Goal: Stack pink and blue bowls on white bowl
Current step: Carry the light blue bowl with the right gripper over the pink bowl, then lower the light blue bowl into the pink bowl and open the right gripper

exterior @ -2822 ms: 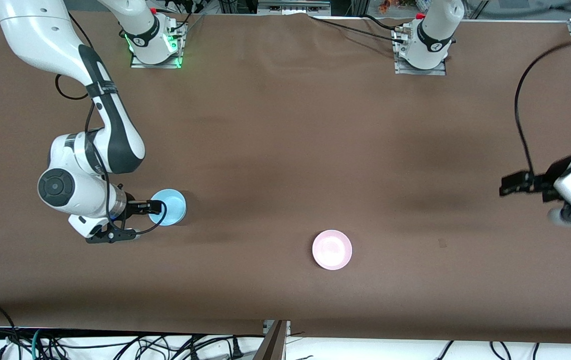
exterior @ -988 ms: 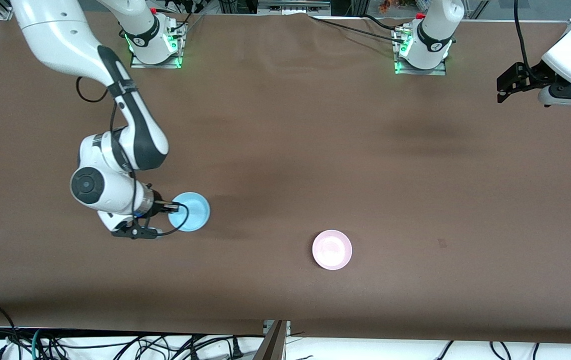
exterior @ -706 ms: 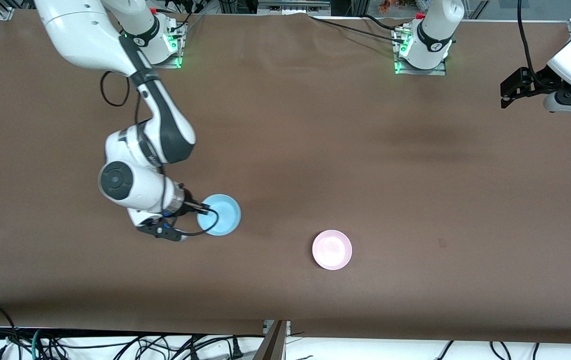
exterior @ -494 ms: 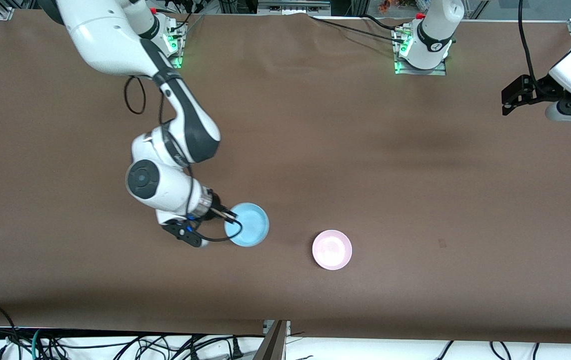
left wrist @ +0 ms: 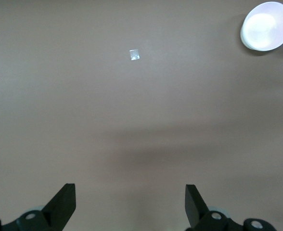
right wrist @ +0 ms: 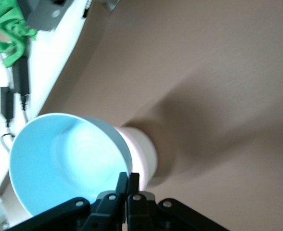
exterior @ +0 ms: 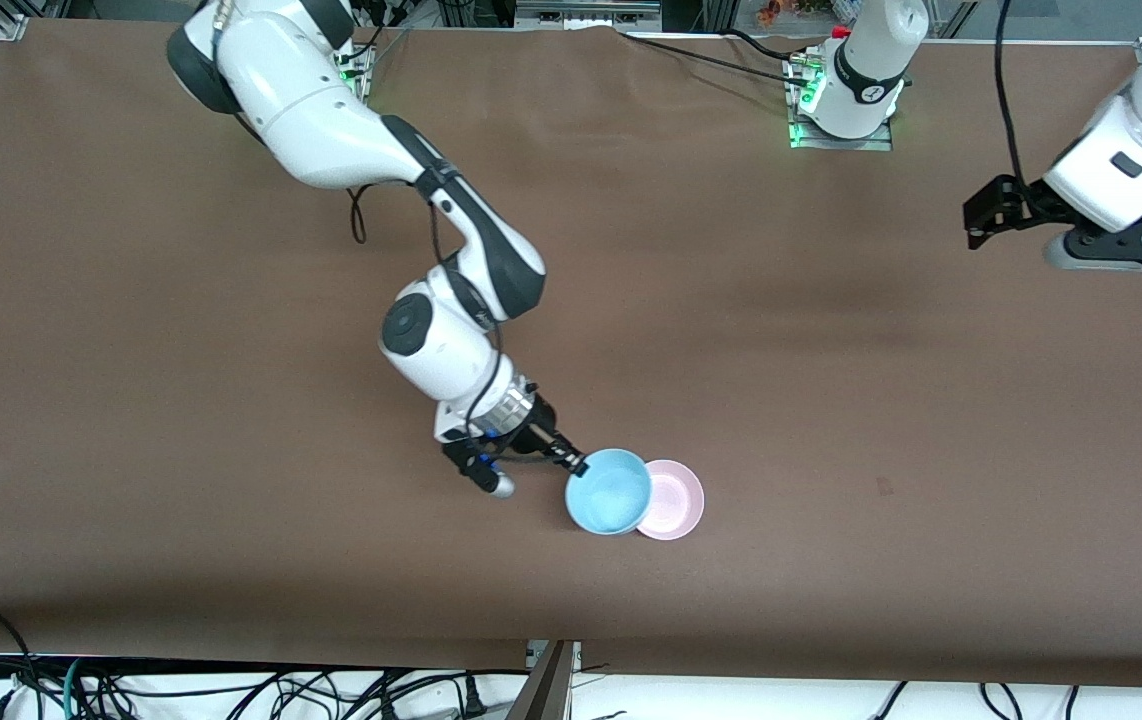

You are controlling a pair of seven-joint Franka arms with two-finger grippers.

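Note:
The light blue bowl [exterior: 611, 492] hangs tilted in the air, its edge over the rim of the pink bowl [exterior: 676, 500]. My right gripper [exterior: 579, 465] is shut on the blue bowl's rim, on the side toward the right arm's end. In the right wrist view my right gripper [right wrist: 130, 179] pinches the blue bowl [right wrist: 64, 159], with a pale bowl [right wrist: 144, 154] just under it. My left gripper [exterior: 976, 218] hangs open and holding nothing over the left arm's end of the table. Its wrist view shows the left gripper [left wrist: 130, 192] wide open above bare cloth, with a pale bowl [left wrist: 266, 26] far off. The white bowl is hidden.
Brown cloth [exterior: 831, 350] covers the whole table. A small faint mark [exterior: 884, 486] lies on it, toward the left arm's end from the pink bowl. Cables hang along the table edge nearest the front camera.
My right arm has carried the blue bowl across the table toward the left arm's end until it overlaps the pink bowl. The left gripper has shifted slightly and stayed open.

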